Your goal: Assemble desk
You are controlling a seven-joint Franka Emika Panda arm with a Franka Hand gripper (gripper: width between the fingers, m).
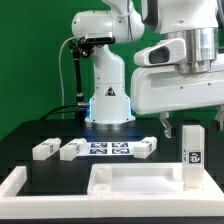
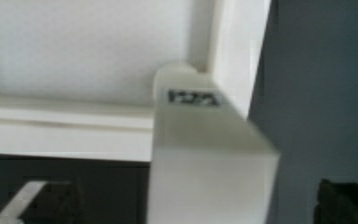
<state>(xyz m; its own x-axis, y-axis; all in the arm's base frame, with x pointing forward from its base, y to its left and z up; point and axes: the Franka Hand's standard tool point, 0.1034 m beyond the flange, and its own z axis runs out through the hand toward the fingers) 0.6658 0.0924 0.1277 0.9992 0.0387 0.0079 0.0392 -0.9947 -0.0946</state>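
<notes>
White two-finger gripper (image 1: 190,118) with dark fingertips: hangs with jaws wide apart, clamps nothing, straddles from above the upright white plastic block leg (image 1: 193,143) bearing a black-and-white square marker. Upright leg: stands at the corner of the white plastic rectangular slab with raised rim (image 1: 140,178) on the exterior view's right, against the rim; cannot tell whether seated there or merely resting.

Risks tipping the leg by coming down off-centre and striking its top with one finger. Risks also closing too high and levering the leg out of the corner, or dragging the slab sideways, with no clamp visible on it. Could skew the leg in its seat by turning it while tilted.

Arm: rises from the white base (image 1: 108,100) at the back of the black table (image 1: 30,135), arches over, and points the wrist straight down, filling the exterior view's upper right.

Farther out: a white block leg (image 1: 45,148) lying flat toward the exterior view's left; a second lying leg (image 1: 72,150) and a third lying leg (image 1: 143,147) just beside either end of the marker board (image 1: 105,149); white frame (image 1: 20,185) along the table edge.
</notes>
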